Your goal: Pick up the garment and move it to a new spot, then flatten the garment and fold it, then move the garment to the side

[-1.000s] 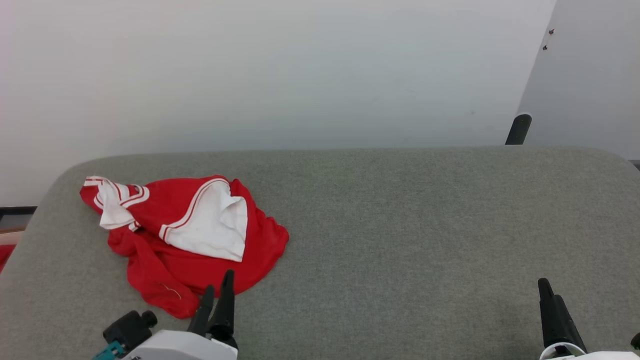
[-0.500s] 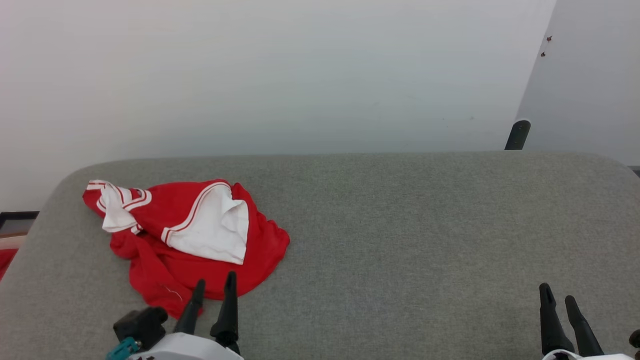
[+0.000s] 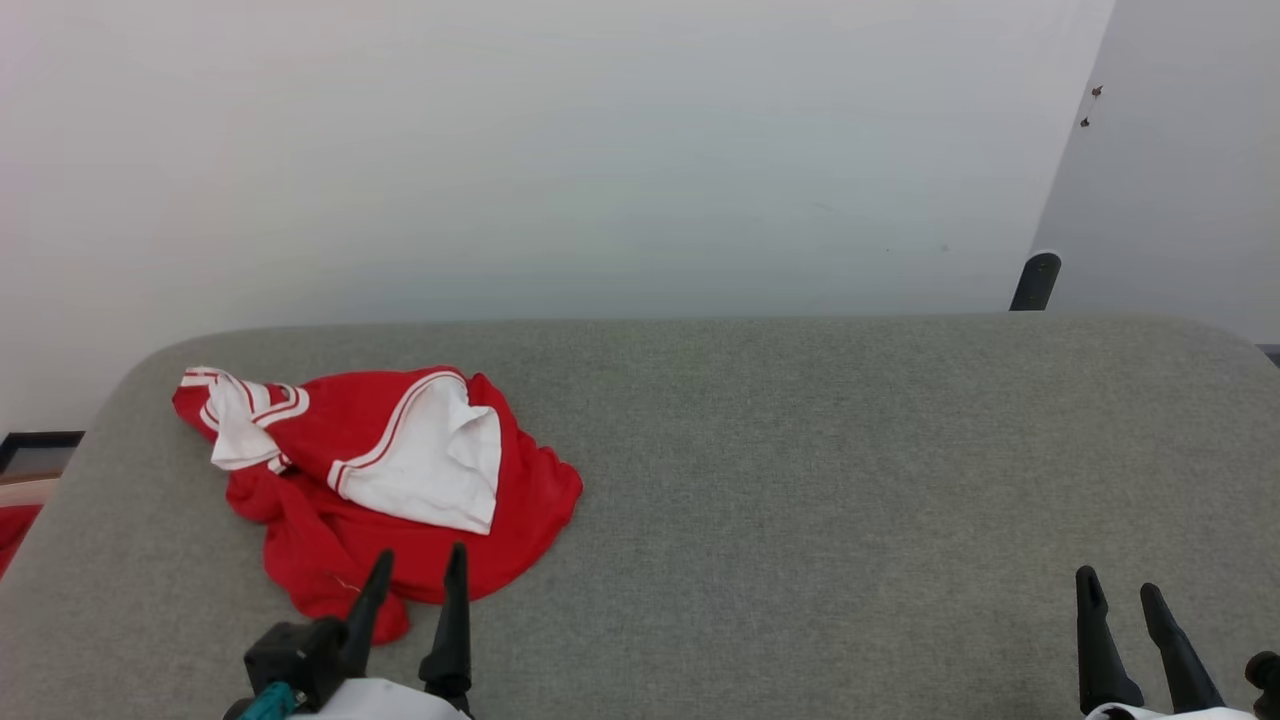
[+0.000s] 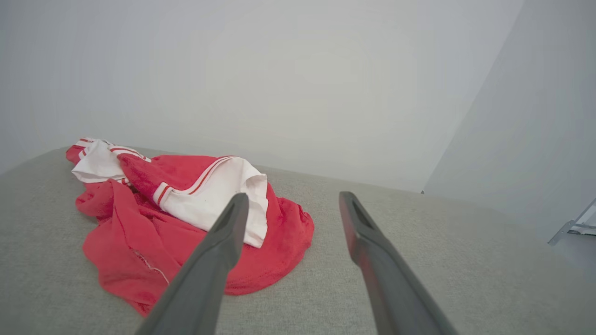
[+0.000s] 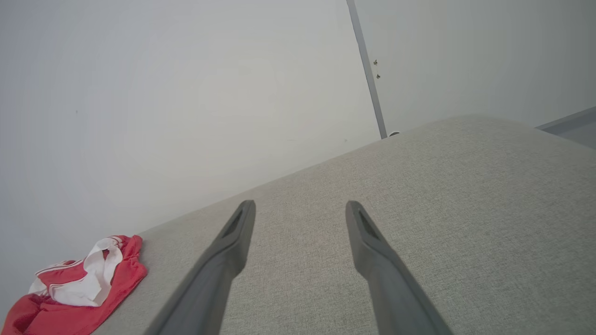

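The garment [image 3: 370,490] is a crumpled red jersey with white sleeves and striped trim, heaped on the left part of the grey padded table [image 3: 800,450]. Its print is hidden in the folds. My left gripper [image 3: 418,570] stands open at the heap's near edge, fingertips over the red hem, nothing between them. The left wrist view has the garment [image 4: 186,218] just ahead and left of the open left gripper [image 4: 291,202]. My right gripper [image 3: 1120,590] is open at the lower right, far from the cloth. The right wrist view shows the right gripper [image 5: 300,209] over bare fabric, the garment [image 5: 79,286] at lower left.
A dark post [image 3: 1036,280] rises behind the table's far right edge, against a pale wall. A bit of red cloth [image 3: 12,530] shows past the table's left edge. The table's middle and right are bare grey fabric.
The head camera has tilted, so the whole scene sits lower. Both grippers have stayed nearly in place, rising slightly, and turned, so their two fingers now show spread apart. The garment lies unmoved.
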{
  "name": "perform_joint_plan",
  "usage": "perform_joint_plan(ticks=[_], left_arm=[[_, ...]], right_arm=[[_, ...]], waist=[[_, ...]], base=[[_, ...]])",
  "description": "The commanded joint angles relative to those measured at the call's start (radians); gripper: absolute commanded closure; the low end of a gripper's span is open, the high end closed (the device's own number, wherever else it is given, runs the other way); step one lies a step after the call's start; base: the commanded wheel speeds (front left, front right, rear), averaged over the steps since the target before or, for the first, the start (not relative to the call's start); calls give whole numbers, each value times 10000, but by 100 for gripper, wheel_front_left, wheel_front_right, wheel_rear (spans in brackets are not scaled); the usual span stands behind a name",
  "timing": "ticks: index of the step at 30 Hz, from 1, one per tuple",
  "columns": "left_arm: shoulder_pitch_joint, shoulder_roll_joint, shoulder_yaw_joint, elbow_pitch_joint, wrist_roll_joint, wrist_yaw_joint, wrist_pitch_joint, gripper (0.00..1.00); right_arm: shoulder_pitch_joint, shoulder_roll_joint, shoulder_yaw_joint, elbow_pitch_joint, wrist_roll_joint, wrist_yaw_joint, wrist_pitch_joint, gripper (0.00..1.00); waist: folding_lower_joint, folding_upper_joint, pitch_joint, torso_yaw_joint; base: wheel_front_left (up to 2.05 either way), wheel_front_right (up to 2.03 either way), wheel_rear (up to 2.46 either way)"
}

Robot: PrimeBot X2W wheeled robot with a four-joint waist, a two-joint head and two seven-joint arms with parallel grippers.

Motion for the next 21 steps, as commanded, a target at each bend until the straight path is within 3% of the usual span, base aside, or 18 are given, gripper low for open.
perform_joint_plan(ticks=[1,21], left_arm=[[27,13,47,-66,414,-17,-103,0],[208,-223,360,-192,2374,-341,-456,0]], right_arm=[[83,9,-42,-89,-293,5,-73,0],[226,8,-109,-200,-1688,7,-352,0]], waist=[[0,0,-23,3],[0,0,-228,46]], base=[[0,0,0],[0,0,0]])
